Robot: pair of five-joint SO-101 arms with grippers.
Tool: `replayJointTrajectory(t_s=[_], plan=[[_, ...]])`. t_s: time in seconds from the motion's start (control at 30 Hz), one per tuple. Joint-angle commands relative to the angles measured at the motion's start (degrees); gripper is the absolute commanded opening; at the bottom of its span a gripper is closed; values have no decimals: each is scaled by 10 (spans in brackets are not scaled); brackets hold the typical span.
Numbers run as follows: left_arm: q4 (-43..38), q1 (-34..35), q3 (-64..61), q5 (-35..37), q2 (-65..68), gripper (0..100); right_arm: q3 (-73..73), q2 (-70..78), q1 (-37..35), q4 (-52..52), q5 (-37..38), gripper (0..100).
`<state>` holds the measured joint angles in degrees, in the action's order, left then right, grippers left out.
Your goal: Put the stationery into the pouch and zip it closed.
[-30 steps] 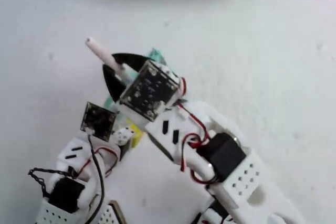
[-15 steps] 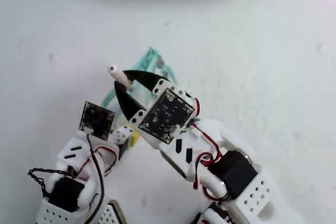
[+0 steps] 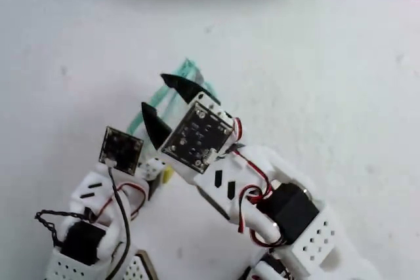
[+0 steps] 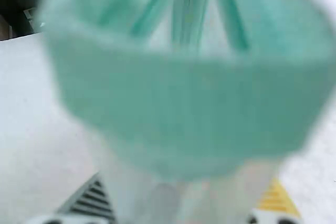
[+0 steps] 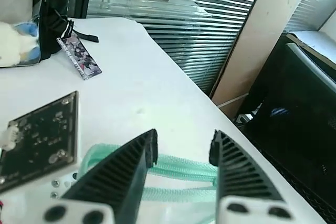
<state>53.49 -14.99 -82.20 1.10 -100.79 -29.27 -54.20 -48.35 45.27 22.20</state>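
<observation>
Pouch (image 3: 189, 69) lies beneath right pincer (image 3: 155, 93), parted wide, empty.

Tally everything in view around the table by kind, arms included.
Robot arms: 2, the right arm and the left arm
Green mesh pouch: 1
Printed card: 1
Dark bag: 1
Total: 5

Mint-green pouch (image 3: 188, 70) on a plain white table (image 3: 328, 63). The right pincer (image 3: 156, 94) has matte black fingers (image 5: 123, 169) ridged with fine ribs. The right arm (image 3: 295, 234) and left arm (image 3: 92, 198) wear white shells, threaded with red and black wires (image 3: 246, 195). A yellow patch (image 3: 168, 174) shows beside the left arm.
</observation>
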Motion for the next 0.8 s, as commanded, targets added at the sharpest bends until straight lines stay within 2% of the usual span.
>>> replayJointTrajectory(t_s=[0.0, 0.2, 0.4, 0.57, 0.77], plan=[[-11, 2, 3, 0, 2, 233, 31, -3, 6, 2, 1, 156], [-11, 4, 3, 0, 2, 231, 33, -3, 22, 0, 1, 156], [-11, 4, 2, 0, 2, 229, 84, -3, 116, 5, 1, 155], [-11, 2, 2, 0, 2, 229, 146, -3, 191, 80, 1, 155], [-11, 4, 2, 0, 2, 229, 103, -2, 253, 105, 1, 155]])
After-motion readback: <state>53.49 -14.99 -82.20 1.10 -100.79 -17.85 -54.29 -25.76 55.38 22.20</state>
